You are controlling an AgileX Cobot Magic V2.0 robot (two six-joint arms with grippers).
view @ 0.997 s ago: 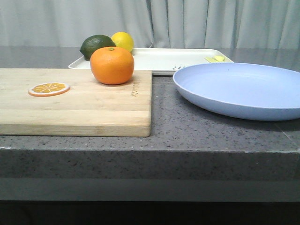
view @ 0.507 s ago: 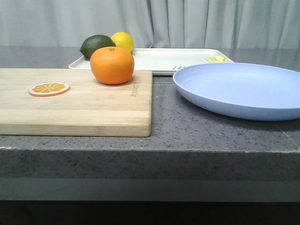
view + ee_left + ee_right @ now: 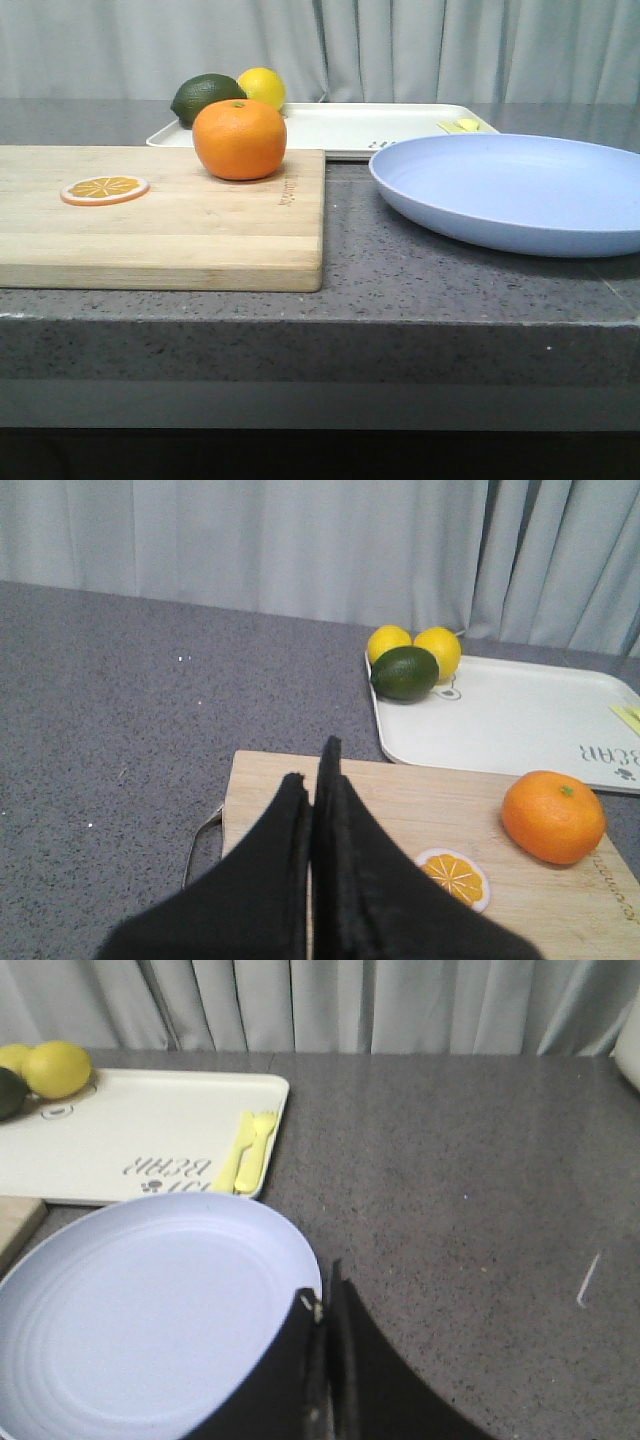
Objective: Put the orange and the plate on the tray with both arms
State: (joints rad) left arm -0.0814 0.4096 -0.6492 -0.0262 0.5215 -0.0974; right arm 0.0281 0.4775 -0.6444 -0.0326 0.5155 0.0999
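The orange (image 3: 239,138) sits on the far right part of a wooden cutting board (image 3: 190,235); it also shows in the left wrist view (image 3: 553,816). The lavender-blue plate (image 3: 515,190) lies on the counter at the right and shows in the right wrist view (image 3: 140,1310). The cream-white tray (image 3: 350,125) lies behind both, and shows in the wrist views (image 3: 510,720) (image 3: 130,1130). My left gripper (image 3: 315,770) is shut and empty above the board's near end. My right gripper (image 3: 322,1295) is shut and empty over the plate's edge. Neither gripper shows in the front view.
A flat orange slice (image 3: 104,188) lies on the board's left part. A dark green lime (image 3: 206,98) and a lemon (image 3: 261,87) sit on the tray's far left corner; the left wrist view shows two lemons (image 3: 415,645). A yellow fork (image 3: 250,1150) lies on the tray.
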